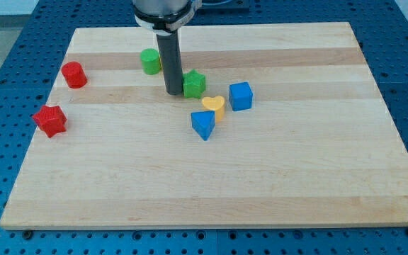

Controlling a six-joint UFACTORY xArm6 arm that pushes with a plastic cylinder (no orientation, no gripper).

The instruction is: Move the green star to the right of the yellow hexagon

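My tip rests on the bench at the 9 o'clock side of the green star, touching it or just short of touching; the view does not settle which. The end effector is a bare rod with nothing that opens or closes, so it has hold of nothing and can only shove.

A green cylinder sits near the rod at about 10 o'clock. From the star, a yellow block lies close by at roughly 5 o'clock; it looks more heart-like than six-sided, and another yellow piece is mostly hidden behind the rod by the green cylinder, so I take that one for the yellow hexagon. A blue cube stands just beside the yellow block at 2 o'clock, and a blue triangular block touches or nearly touches it at 7 o'clock. A red cylinder and a red star are well apart toward 9 o'clock.

I judge the step in hand to be the start of the push. The spot at 3 o'clock of the yellow hexagon looks clear, so the next move probably calls for steering the star round toward 1 o'clock without dragging the yellow piece along
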